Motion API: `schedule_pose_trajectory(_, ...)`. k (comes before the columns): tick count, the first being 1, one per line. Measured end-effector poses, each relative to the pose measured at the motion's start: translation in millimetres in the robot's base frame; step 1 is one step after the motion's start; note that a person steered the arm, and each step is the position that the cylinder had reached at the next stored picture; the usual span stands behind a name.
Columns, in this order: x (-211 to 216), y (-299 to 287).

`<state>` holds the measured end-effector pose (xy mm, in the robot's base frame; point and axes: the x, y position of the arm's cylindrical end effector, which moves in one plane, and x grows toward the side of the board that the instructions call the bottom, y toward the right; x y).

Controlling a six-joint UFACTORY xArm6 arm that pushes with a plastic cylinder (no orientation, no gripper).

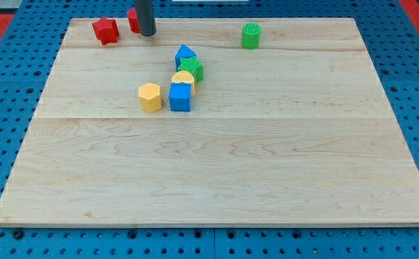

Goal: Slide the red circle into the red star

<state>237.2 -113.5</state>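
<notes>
Inspecting the wooden board (217, 180), you found your tip (147, 34), a bare dark rod with no hand to open or close, touching the right side of the red circular block (133, 19) near the view's top, the red star-shaped block (105, 30) just beside it to the left. A push struck off-centre risked rolling the circle past the star or off the top edge. Being round and half hidden, it showed no heading or long axis.

My tip (147, 33) stands just right of the circle (133, 20), perhaps touching; the star (105, 30) lies left.
</notes>
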Motion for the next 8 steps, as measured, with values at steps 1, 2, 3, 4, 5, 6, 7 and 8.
schedule_pose_trajectory(1, -26.2, 25.0)
schedule_pose_trajectory(2, -45.6, 20.7)
schedule_pose_trajectory(3, -45.6, 1.4)
schedule_pose_trajectory(4, -41.3, -26.3)
schedule_pose_trajectory(5, -4.8, -23.8)
schedule_pose_trajectory(6, 36.6, -22.4)
schedule_pose_trajectory(7, 50.7, -57.6)
schedule_pose_trajectory(8, 37.7, -123.4)
